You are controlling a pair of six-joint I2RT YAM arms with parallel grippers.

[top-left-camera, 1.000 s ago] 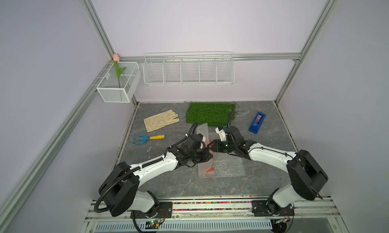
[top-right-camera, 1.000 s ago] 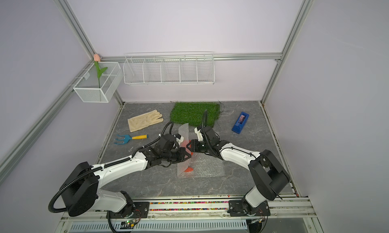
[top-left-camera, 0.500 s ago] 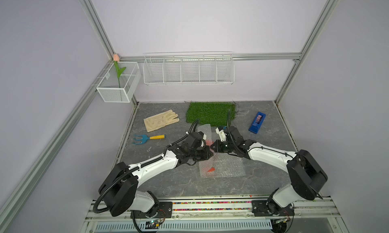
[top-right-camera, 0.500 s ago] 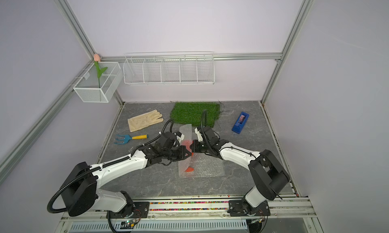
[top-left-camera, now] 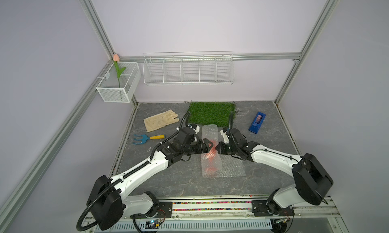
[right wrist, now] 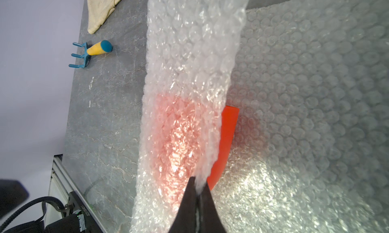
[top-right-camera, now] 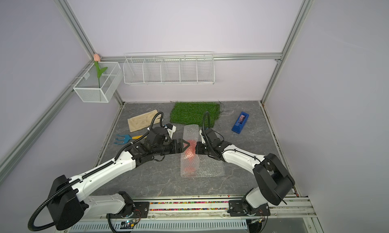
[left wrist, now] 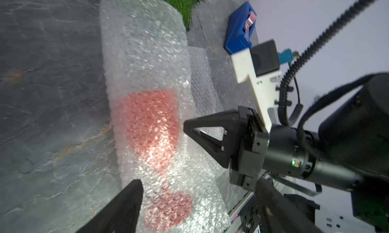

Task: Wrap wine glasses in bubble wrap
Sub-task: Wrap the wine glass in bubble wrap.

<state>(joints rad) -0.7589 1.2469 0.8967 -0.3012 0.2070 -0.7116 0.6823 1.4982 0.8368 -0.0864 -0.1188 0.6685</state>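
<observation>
At frame centre, right gripper [top-left-camera: 217,147] pinches bubble wrap [top-left-camera: 210,135] folded over the red goblet [right wrist: 227,133]; left gripper [top-left-camera: 209,146] stands wide open alongside.

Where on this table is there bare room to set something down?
Bare: the front strip between the bubble wrap and the rail; the back corner behind the glove. Crowded: the middle, where the left hand and right hand meet at the wrapped goblet.
</observation>
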